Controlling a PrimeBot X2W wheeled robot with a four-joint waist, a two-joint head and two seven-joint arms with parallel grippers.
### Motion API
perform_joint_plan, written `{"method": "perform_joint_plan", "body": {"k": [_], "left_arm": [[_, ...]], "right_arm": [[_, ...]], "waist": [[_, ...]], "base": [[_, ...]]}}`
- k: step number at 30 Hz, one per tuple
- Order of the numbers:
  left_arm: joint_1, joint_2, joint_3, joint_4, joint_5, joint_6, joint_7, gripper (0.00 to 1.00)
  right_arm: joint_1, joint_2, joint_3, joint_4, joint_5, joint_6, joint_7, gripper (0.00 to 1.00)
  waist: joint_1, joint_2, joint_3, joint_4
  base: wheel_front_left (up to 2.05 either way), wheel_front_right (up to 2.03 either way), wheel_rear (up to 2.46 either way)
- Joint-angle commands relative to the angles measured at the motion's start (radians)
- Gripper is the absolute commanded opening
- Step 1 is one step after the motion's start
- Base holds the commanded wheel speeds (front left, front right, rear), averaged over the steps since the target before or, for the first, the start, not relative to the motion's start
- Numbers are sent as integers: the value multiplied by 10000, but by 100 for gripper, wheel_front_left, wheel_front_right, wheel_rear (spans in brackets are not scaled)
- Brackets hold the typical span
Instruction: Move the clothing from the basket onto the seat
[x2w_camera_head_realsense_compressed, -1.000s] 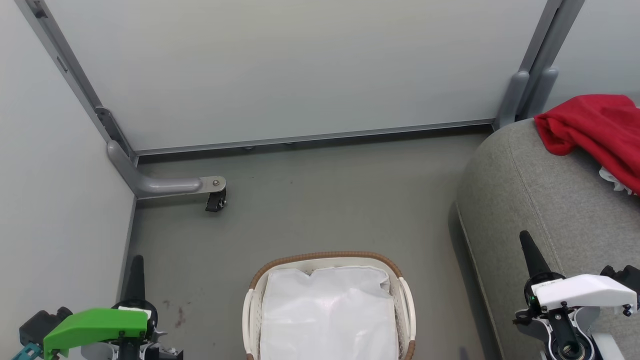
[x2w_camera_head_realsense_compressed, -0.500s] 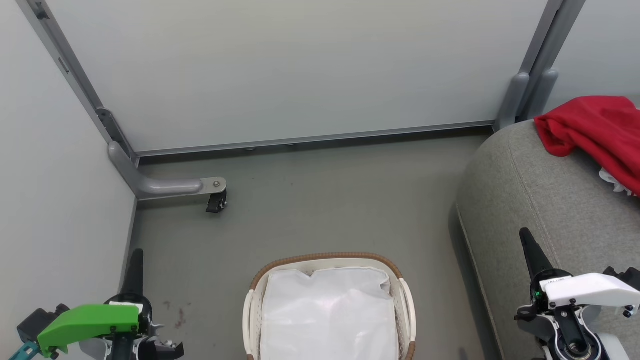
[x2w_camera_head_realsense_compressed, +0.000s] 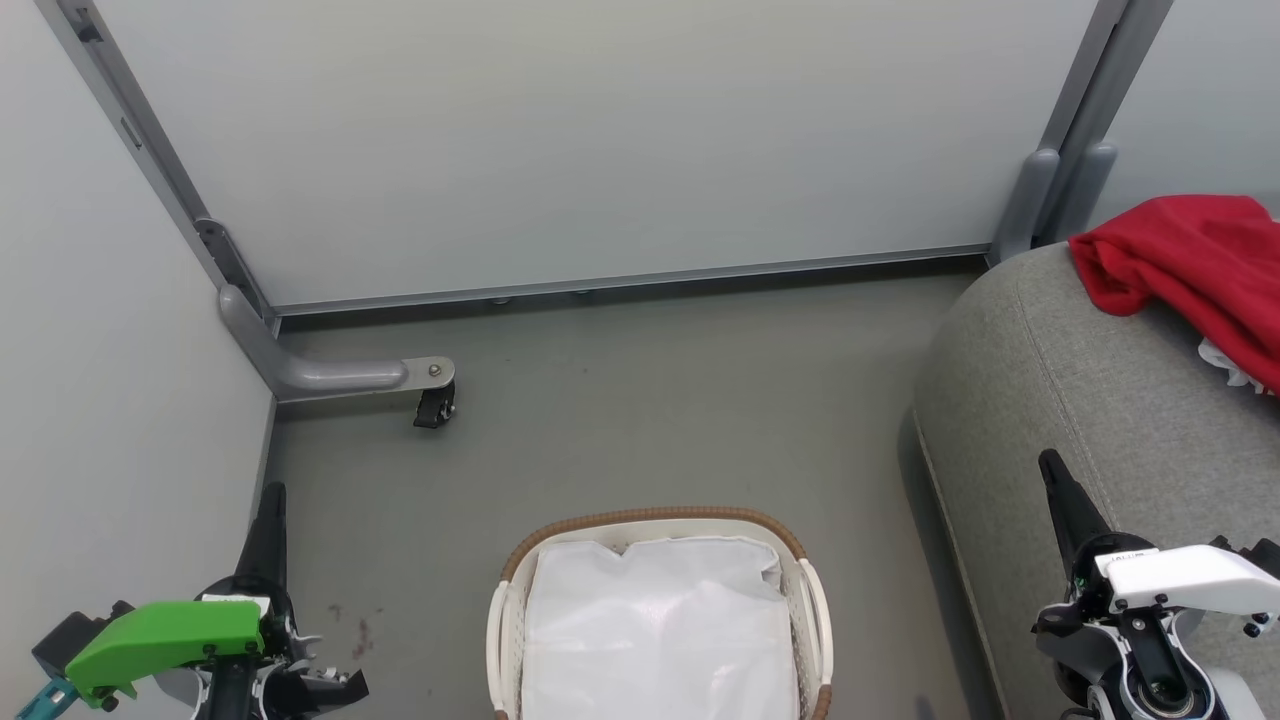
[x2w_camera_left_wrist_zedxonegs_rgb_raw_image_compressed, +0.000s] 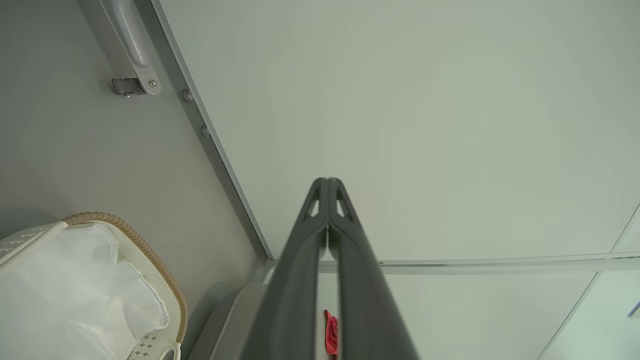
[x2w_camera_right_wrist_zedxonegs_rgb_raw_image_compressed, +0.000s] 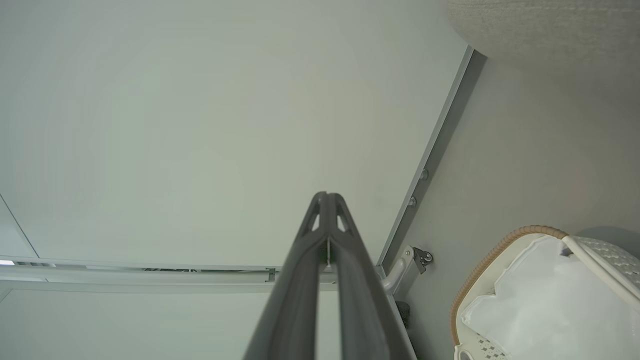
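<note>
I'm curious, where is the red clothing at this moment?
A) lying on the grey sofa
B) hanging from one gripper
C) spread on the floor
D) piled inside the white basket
A: the red clothing lies on top of the grey sofa at the right, while the basket on the floor shows its white liner and no red fabric.

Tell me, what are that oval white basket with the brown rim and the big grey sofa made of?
The oval white basket looks like matte moulded plastic, its wall perforated; the brown rim looks woven, perhaps rattan. The big grey sofa seems covered in coarse matte fabric, with stitched seams.
</note>
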Motion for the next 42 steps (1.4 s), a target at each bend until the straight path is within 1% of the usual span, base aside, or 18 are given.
{"method": "perform_joint_plan", "body": {"k": [1,18,42], "left_arm": [[-150,71,57,-72,-202,-48,57,0],[-223,76,115,-222,-1286,-70,352,0],[-212,75,108,-208,-1272,-70,356,0]], "right_arm": [[74,-66,-29,-92,233,-2,96,0],[111,-76,-63,-238,1438,-3,394,0],[111,-75,-58,-232,1435,-3,379,0]], "waist": [[0,0,-5,2],[0,0,-55,19],[0,0,-56,20]], "base": [[0,0,0],[0,0,0],[0,0,0]]}}
